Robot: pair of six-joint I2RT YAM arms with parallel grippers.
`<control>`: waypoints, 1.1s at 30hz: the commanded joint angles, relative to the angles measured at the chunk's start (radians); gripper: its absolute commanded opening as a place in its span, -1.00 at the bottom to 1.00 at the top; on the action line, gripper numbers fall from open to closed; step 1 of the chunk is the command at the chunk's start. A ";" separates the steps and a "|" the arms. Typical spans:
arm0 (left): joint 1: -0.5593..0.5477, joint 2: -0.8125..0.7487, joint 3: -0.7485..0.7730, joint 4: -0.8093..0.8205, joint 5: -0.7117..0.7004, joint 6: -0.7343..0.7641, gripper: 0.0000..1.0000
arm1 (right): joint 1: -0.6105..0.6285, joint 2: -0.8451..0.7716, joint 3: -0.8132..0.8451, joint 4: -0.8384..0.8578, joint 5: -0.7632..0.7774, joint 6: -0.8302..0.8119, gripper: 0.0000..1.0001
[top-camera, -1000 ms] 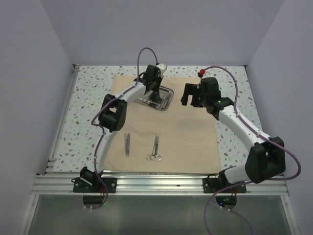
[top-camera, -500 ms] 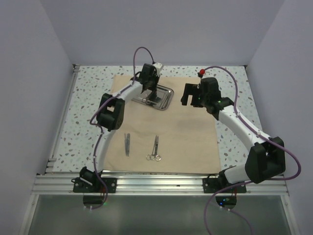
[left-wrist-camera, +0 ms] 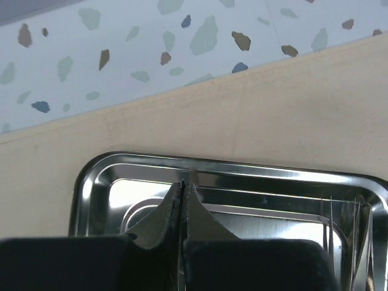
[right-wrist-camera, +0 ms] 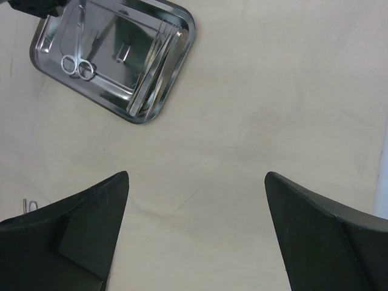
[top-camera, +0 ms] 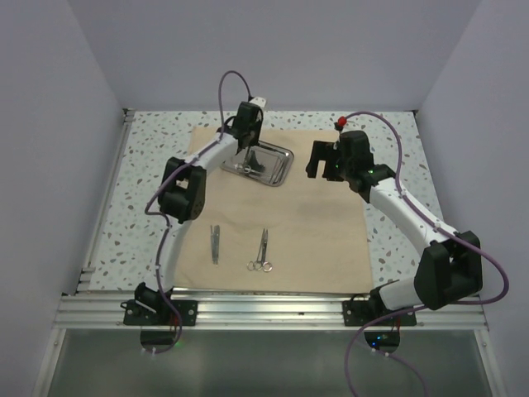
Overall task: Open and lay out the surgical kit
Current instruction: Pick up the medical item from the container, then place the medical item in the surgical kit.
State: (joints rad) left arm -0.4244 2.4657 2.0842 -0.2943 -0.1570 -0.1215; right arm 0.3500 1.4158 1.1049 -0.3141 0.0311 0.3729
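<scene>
Now: left claw (left-wrist-camera: 183, 189) shut over the tray (top-camera: 281, 169), right claw (right-wrist-camera: 197, 176) wide open

Your left arm reaches out to the far side of the cloth (top-camera: 314, 231), and its claw hangs over the left part of the steel tray. From the left wrist you see the two dark fingertips (left-wrist-camera: 163, 212) pressed flat together with no gap, pointing down into the tray near its back rim. You can tell from the right wrist view that something thin is pinched between them.

Your right claw is held above bare cloth, just to the right of the tray and apart from it. Its fingers (right-wrist-camera: 91, 212) stand far apart, and only cloth shows between them.

The cloth lies unfolded and flat on the speckled table (top-camera: 140, 182), covering most of the middle. The tray sits on its far half, a little left of centre and turned at a slight angle. Over the tray's left end, the right wrist camera shows a ring-handled tool (right-wrist-camera: 77, 65) hanging from your left claw, its rings side by side. More thin steel pieces (right-wrist-camera: 154, 66) rest along the right wall; their kind is too hard to make out among the reflections.

Two tools are already set out on the near half of the cloth, well apart from the tray. A slim pair of tweezers (top-camera: 214, 244) lies on the left. Scissors (top-camera: 263, 251) lie just to its right, with the finger rings toward you. Both are roughly parallel, and they do not touch each other.
</scene>
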 commanded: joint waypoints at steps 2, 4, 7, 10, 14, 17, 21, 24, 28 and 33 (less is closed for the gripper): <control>0.013 -0.206 -0.027 0.113 -0.087 -0.023 -1.00 | -0.005 -0.006 0.023 0.033 -0.003 -0.011 0.97; 0.012 -0.246 -0.033 0.106 -0.087 -0.023 -1.00 | -0.005 -0.006 0.024 0.032 -0.007 -0.011 0.97; 0.000 -0.307 -0.056 0.080 -0.098 -0.026 -1.00 | -0.005 -0.005 0.024 0.033 -0.010 -0.009 0.97; -0.026 -0.396 -0.130 0.080 -0.140 -0.026 -1.00 | -0.005 -0.006 0.024 0.033 -0.016 -0.008 0.97; -0.068 -0.539 -0.283 0.078 -0.183 -0.059 -1.00 | -0.006 -0.008 0.024 0.033 -0.019 -0.008 0.97; -0.131 -0.683 -0.456 0.064 -0.220 -0.104 -1.00 | -0.008 -0.008 0.024 0.038 -0.022 -0.006 0.97; -0.229 -0.902 -0.720 0.031 -0.297 -0.206 -1.00 | -0.006 0.014 0.030 0.040 -0.028 -0.002 0.97; -0.304 -1.057 -0.898 0.029 -0.315 -0.318 -1.00 | -0.008 0.021 0.032 0.040 -0.028 0.001 0.97; -0.472 -1.175 -1.039 0.006 -0.390 -0.429 -1.00 | -0.009 0.023 0.030 0.033 -0.028 0.003 0.97; -0.631 -1.223 -1.154 -0.054 -0.431 -0.555 -1.00 | -0.008 0.003 0.018 0.029 -0.028 0.006 0.97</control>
State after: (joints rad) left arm -0.9924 1.2640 0.9920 -0.3286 -0.5282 -0.5434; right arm 0.3458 1.4399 1.1053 -0.3122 0.0086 0.3744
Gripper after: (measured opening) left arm 0.005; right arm 0.985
